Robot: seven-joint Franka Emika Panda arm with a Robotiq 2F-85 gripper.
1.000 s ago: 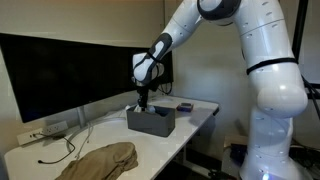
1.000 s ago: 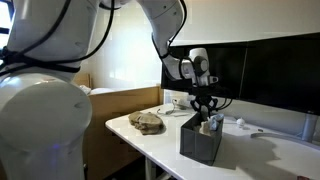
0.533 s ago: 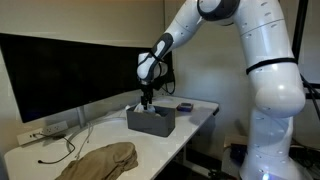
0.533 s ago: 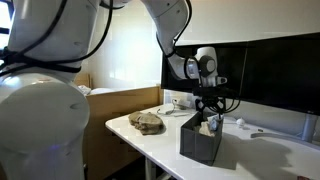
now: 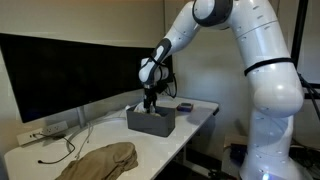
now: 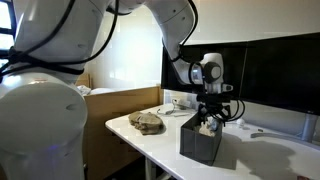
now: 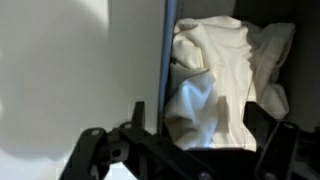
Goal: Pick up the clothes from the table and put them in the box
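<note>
On white table [image 5: 200,113] — box [image 5: 152,122], cloth [image 5: 100,160].

claw [image 5: 150,103] just above grey box [image 5: 152,122] | brown cloth [image 5: 100,160] lying on table [image 5: 196,118]

the white table [image 5: 196,118] carries a dark box [image 5: 151,121] right beneath the gripper [image 5: 150,103]; a tan garment [image 5: 100,160] lies well away from it.

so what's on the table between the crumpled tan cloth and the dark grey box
Nothing. The stretch of white table between the crumpled tan cloth and the dark grey box is bare in both exterior views.
</note>
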